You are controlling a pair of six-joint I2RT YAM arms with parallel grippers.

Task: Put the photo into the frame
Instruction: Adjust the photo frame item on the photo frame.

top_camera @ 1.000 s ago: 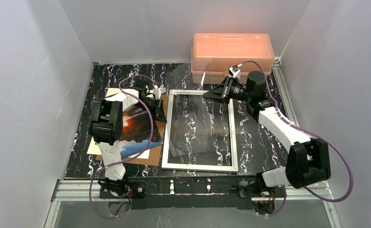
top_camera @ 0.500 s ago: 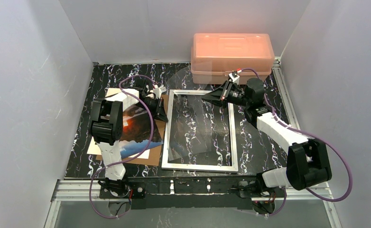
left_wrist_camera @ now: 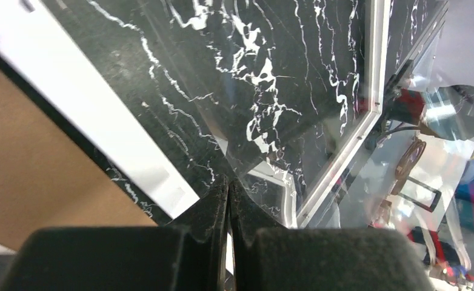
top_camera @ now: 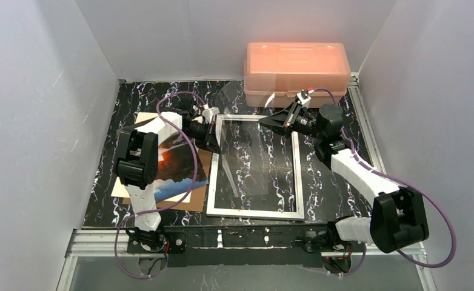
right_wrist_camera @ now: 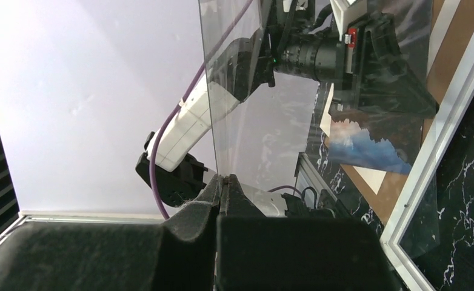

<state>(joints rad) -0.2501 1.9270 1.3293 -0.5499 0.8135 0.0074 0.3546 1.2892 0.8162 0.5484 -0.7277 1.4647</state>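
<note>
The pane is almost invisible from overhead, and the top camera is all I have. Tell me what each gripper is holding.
Observer: In the left wrist view, the left gripper is shut on the edge of the clear pane, right beside the frame's white rail.
Operator: Now report the right one.
Observer: In the right wrist view, the right gripper is also shut on the pane. It pinches an edge, and the sheet rises straight out from between its fingers.
</note>
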